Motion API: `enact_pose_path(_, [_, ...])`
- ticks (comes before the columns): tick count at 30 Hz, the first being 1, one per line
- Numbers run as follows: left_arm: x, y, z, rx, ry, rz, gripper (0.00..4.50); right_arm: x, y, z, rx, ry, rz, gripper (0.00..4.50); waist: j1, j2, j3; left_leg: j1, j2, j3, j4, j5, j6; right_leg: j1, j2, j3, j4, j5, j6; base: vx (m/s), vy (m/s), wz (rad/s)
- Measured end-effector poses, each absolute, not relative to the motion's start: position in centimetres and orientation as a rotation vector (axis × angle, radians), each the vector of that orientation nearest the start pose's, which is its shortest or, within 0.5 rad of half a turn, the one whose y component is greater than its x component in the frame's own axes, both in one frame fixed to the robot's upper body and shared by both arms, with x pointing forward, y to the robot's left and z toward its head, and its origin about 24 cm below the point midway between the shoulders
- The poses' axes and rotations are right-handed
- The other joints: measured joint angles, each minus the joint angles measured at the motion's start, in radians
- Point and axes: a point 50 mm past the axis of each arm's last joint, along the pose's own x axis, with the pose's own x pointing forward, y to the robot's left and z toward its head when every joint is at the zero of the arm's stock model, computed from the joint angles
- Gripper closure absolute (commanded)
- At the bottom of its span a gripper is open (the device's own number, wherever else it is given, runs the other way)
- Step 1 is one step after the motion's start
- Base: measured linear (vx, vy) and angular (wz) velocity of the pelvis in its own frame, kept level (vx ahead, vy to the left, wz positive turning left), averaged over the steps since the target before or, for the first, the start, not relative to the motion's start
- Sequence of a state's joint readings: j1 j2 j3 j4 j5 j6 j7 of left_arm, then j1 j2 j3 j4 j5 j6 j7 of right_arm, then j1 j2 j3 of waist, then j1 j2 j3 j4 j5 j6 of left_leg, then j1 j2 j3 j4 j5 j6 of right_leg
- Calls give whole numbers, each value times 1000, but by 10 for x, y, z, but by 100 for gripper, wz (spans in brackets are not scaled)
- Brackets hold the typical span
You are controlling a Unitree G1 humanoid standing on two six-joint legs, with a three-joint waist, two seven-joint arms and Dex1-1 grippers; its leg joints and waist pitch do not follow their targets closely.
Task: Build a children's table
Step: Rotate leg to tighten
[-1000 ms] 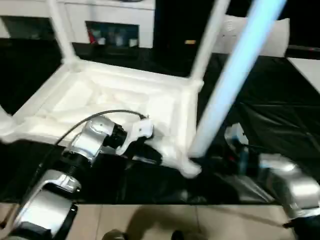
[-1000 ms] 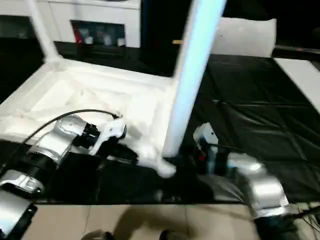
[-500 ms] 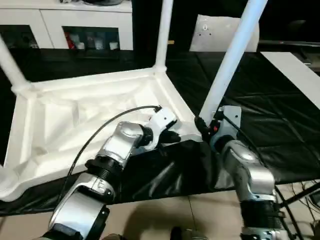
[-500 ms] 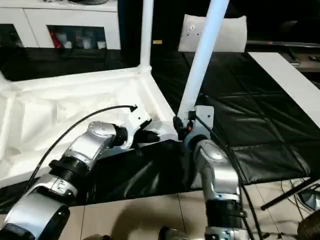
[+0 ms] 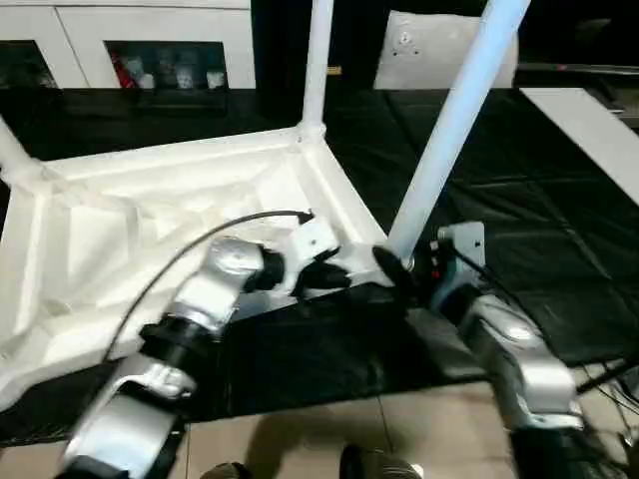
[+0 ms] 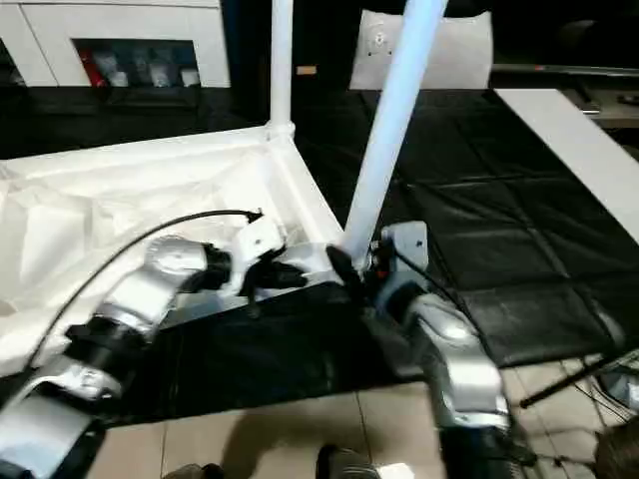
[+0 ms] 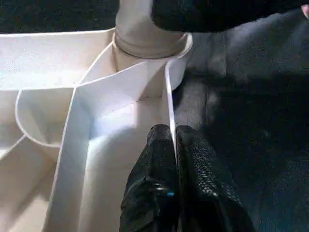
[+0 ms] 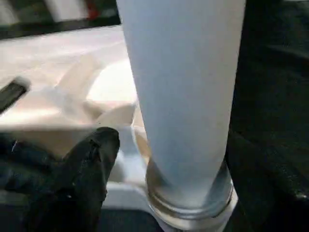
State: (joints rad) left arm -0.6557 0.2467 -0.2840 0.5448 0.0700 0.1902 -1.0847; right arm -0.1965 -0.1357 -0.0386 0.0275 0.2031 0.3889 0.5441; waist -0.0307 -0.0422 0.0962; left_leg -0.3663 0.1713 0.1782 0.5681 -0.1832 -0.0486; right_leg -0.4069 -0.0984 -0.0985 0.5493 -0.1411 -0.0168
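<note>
Pinching the thin raised rim of the upturned white plastic children's table [image 5: 150,230], the left end effector [image 7: 172,145] is clamped shut nearest. Beside it, the right end effector [image 5: 404,267] has been spread, releasing the tapered white leg [image 5: 449,130], apparently seated. Farther legs are cropped.

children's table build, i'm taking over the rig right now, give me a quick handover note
Left pincer: shut on the raised rim of the table top, close to the near corner socket.
Right pincer: at the base of the near leg; one finger sits beside it, and whether it grips is unclear.
Table top lies upside down on the black mat.
Done: near leg stands in its socket, far leg upright at the next corner, a third leg at the left edge.
Left: the fourth corner can't be checked from here; confirm every leg is seated, then flip it.
</note>
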Motion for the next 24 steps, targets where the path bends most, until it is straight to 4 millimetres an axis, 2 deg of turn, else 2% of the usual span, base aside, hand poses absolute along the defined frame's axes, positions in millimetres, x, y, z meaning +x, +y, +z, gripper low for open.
enact_pose_path(4, [325,105,73,465,357,-1371,450,275,-153,61,50,201,726,20,32,0,0,-2,9,-1,-6,1,1,-13,9,0,16,-3,-2,43,-63,3])
enact_pose_path(7, [322,115,74,487,369,-1450,450,270,-167,64,-25,217,821,1,48,-1,0,-1,12,-1,-4,1,1,-14,11,-1,27,-16,-7,32,-36,0])
enact_pose_path(10, [321,121,76,503,396,-1531,450,266,-174,68,-70,240,948,1,62,-1,0,0,12,-1,-3,0,0,-13,10,-1,28,-17,-8,0,0,0])
enact_pose_path(14, [318,127,77,535,421,-1621,450,263,-175,75,-101,242,1090,1,69,-1,-1,3,11,0,1,0,-1,-11,9,-1,29,-17,-8,0,0,0])
enact_pose_path(15, [318,127,77,544,426,-1638,450,262,-175,75,-97,248,1118,29,70,-2,-1,3,11,0,2,0,-1,-11,8,-1,29,-17,-8,0,0,0])
enact_pose_path(23, [315,128,78,583,460,-1742,450,256,-173,74,-83,317,1332,80,77,-3,-2,3,10,0,7,0,-1,-7,7,1,30,-16,-9,0,0,0])
enact_pose_path(24, [315,127,77,584,462,-1751,450,255,-172,74,-79,326,1352,99,80,-3,-2,3,11,0,7,0,-1,-7,7,1,30,-16,-9,0,0,0])
